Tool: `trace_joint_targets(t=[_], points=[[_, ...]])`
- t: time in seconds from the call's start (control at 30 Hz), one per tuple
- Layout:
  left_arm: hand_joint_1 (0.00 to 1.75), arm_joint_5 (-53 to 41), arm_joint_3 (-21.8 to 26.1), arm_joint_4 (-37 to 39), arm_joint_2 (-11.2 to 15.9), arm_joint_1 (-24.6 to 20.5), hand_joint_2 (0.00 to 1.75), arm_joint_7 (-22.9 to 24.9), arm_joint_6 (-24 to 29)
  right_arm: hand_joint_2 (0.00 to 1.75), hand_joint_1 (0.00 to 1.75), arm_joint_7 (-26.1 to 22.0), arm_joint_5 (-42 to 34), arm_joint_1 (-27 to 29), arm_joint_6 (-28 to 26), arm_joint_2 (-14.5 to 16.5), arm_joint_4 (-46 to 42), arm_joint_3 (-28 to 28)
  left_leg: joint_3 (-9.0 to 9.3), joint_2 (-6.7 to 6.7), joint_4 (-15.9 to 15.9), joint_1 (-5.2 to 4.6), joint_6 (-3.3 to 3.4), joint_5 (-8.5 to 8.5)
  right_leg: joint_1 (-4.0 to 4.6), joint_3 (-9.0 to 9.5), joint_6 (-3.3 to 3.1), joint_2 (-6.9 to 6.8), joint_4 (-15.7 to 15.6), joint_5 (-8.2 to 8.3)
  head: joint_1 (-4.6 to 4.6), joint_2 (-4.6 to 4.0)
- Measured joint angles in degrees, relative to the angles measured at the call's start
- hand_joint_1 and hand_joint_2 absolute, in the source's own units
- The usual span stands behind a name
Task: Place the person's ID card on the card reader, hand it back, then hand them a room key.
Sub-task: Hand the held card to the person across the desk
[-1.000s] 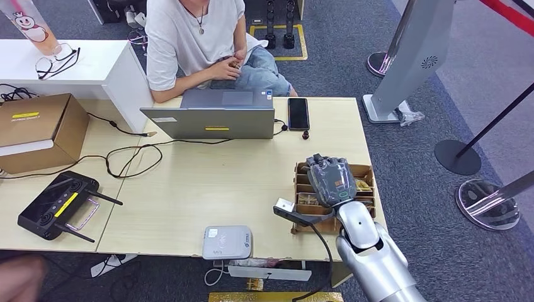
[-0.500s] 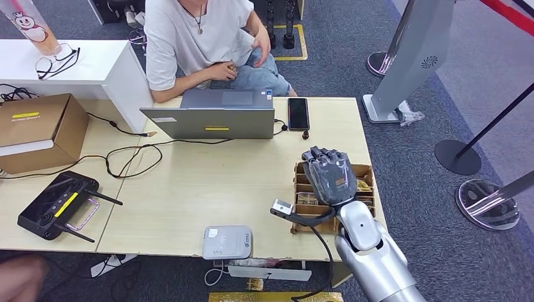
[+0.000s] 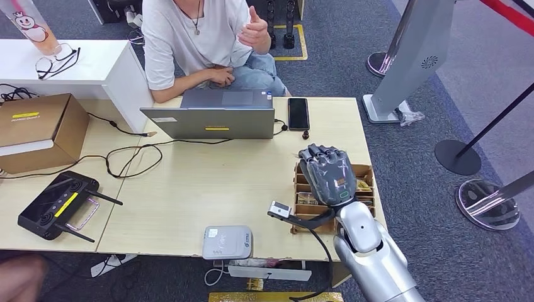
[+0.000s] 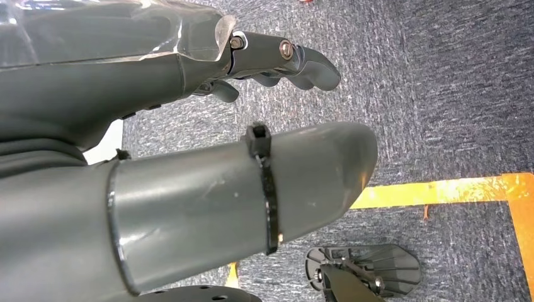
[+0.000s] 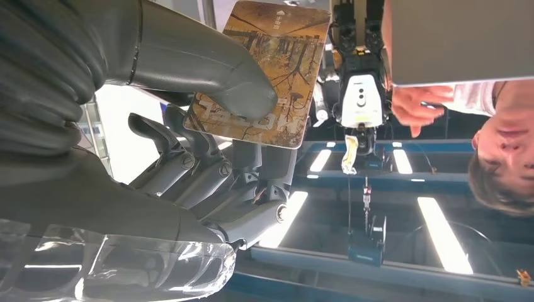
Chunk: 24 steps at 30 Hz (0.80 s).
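Key card [image 5: 264,72], brown with a tree picture, sits pinched between the right hand's [image 3: 327,173] thumb and fingers [image 5: 208,170], as the right wrist view shows. In the head view that hand is raised, back toward the camera, over the cardboard tray [image 3: 367,171] of cards at the right end of the worktop [image 3: 220,182]. The card reader [image 3: 227,242] lies at the near edge of the worktop, well apart from the hand, with nothing on it. A person [image 3: 189,38] sits behind the open laptop [image 3: 211,119] with one hand [image 3: 254,30] lifted; a phone [image 3: 298,113] lies just beside the laptop. The left hand [image 4: 189,157] hangs above the carpet, fingers [image 4: 296,60] slightly bent, apart and holding nothing.
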Motion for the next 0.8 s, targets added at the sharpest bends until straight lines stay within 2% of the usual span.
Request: trace_joint_targets(t=[0.4,0.8], points=[[0.0,0.0,0.1,0.0,0.0,0.0,0.0,0.0,0.0,1.75,1.75,-1.8,-1.0,-0.1,-2.8,0.6,-1.9,0.4,0.0,0.0,0.0,0.0,0.0,0.0,0.0,0.0,0.0,0.0,0.0,0.0,0.01,0.0],[0.0,-0.3,0.1,0.0,0.0,0.0,0.0,0.0,0.0,1.75,1.75,-3.1,-2.2,-2.1,-5.6,2.5,-1.7,1.5,0.0,0.0,0.0,0.0,0.0,0.01,0.0,0.01,0.0,0.0,0.0,0.0,0.01,0.0]])
